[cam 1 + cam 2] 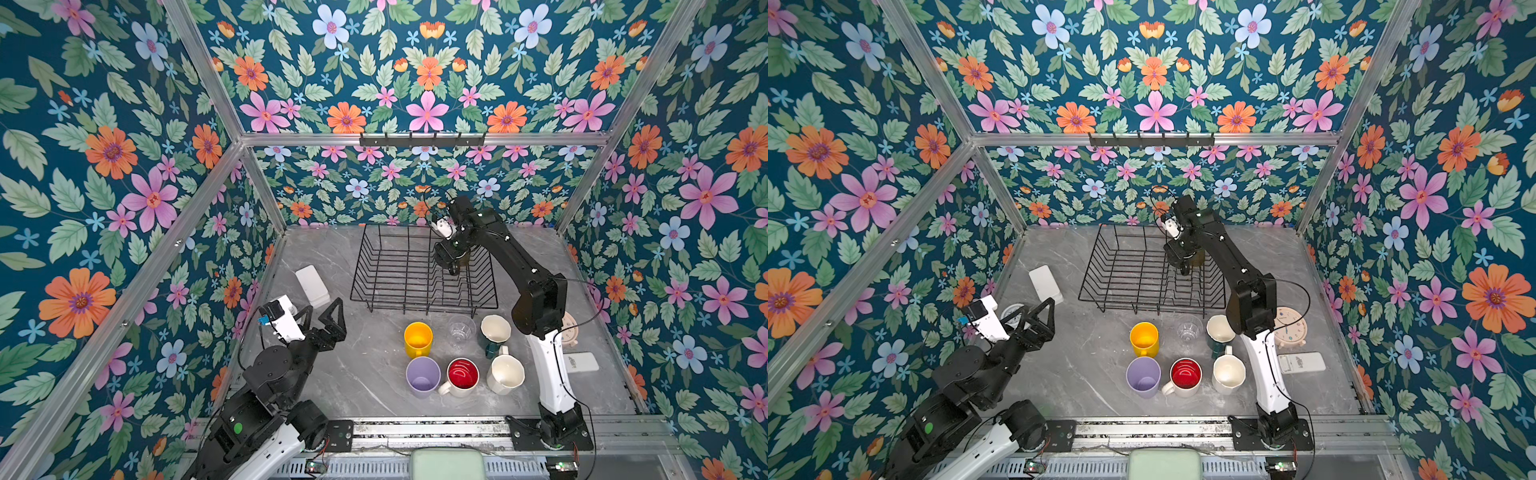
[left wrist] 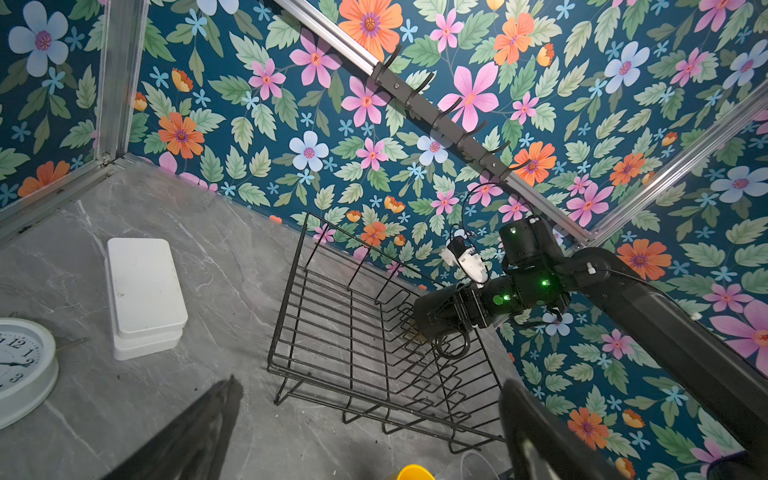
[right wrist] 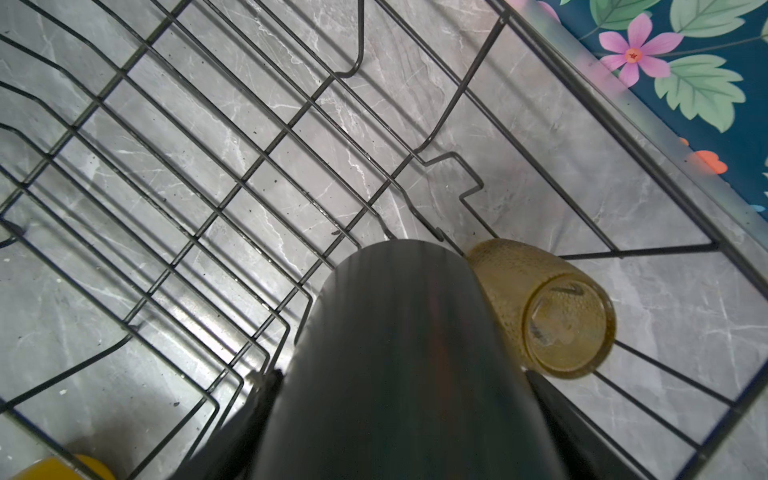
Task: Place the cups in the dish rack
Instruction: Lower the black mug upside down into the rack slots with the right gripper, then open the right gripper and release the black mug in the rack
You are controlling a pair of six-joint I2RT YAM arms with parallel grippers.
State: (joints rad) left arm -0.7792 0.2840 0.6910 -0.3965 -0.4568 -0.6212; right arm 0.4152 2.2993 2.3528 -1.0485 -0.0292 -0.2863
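A grey marble tabletop [image 1: 365, 374] lies between walls of floral wallpaper [image 1: 415, 83]. The dish rack [image 1: 395, 270] stands at 12 o'clock, and six cups [image 1: 462, 374] stand in two rows at its 6 o'clock. The left gripper [image 1: 323, 305], at the rack's 8 o'clock, has its jaws spread wide and empty. The right gripper [image 1: 452, 261] has its jaws pressed on the black mug [image 3: 399, 324] inside the rack, on the 3 o'clock side. Only the right wrist view shows clearly the amber tumbler [image 3: 548, 307] just beside it.

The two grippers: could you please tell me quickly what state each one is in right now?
Left gripper: open, holding nothing.
Right gripper: closed on the black mug.
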